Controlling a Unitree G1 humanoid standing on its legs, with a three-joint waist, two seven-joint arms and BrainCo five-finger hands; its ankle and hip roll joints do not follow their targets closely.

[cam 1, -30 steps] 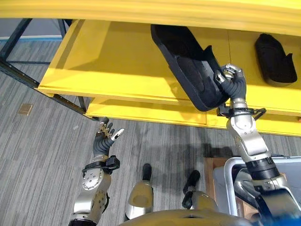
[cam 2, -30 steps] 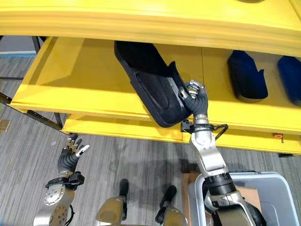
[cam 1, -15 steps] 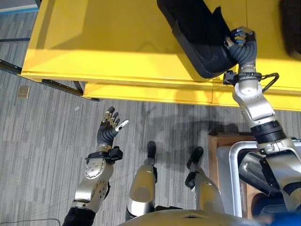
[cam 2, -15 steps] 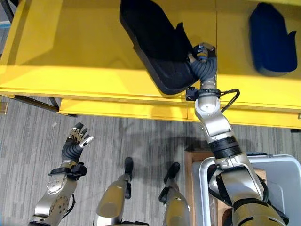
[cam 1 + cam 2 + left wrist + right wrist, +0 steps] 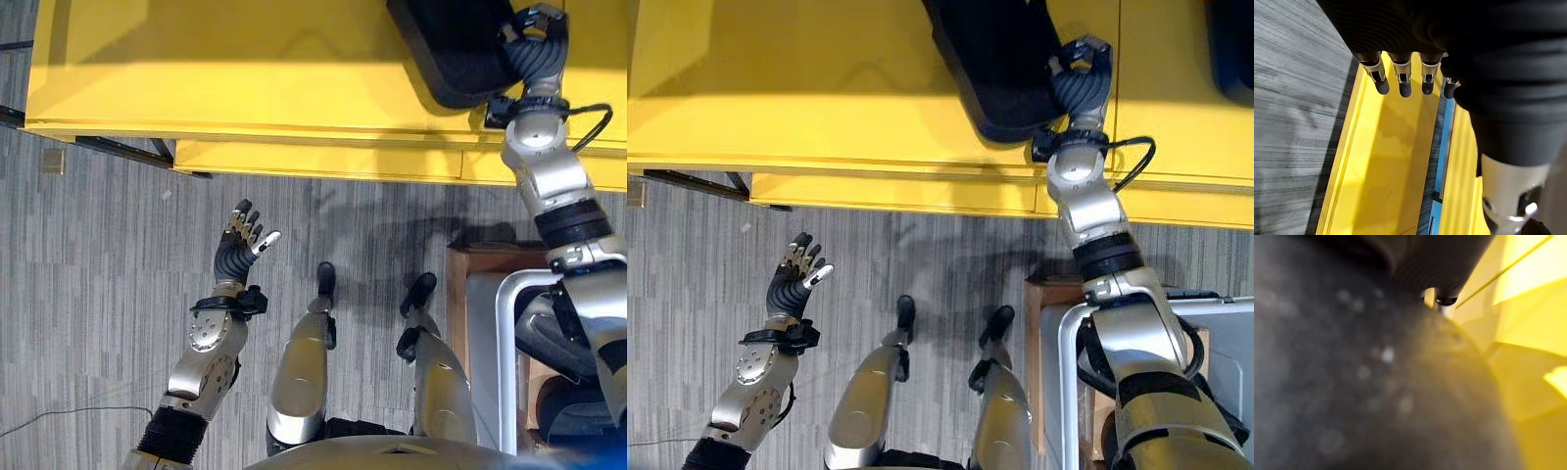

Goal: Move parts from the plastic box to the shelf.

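Note:
A large black moulded part [image 5: 446, 49] lies on the yellow shelf [image 5: 245, 69], its near end just inside the shelf's front edge. My right hand [image 5: 534, 44] is up at the part's right side, fingers curled on its rim. The right wrist view has the part's dark surface [image 5: 1352, 382] pressed close, with yellow shelf [image 5: 1528, 333] beside it. My left hand [image 5: 245, 240] hangs open over the floor, palm down and holding nothing; its straight fingers [image 5: 1400, 78] point towards the shelf. The grey plastic box [image 5: 1063, 372] stands at the lower right.
Another dark part [image 5: 1234, 49] lies on the shelf further right. A lower yellow shelf level [image 5: 313, 162] juts out below the front edge. The box rests on a brown wooden base [image 5: 456, 294]. Grey striped carpet [image 5: 88, 294] spreads to the left.
The whole picture has shifted, so the camera moved. Against the shelf edge, the black part has gone deeper onto the shelf with my right hand still on it.

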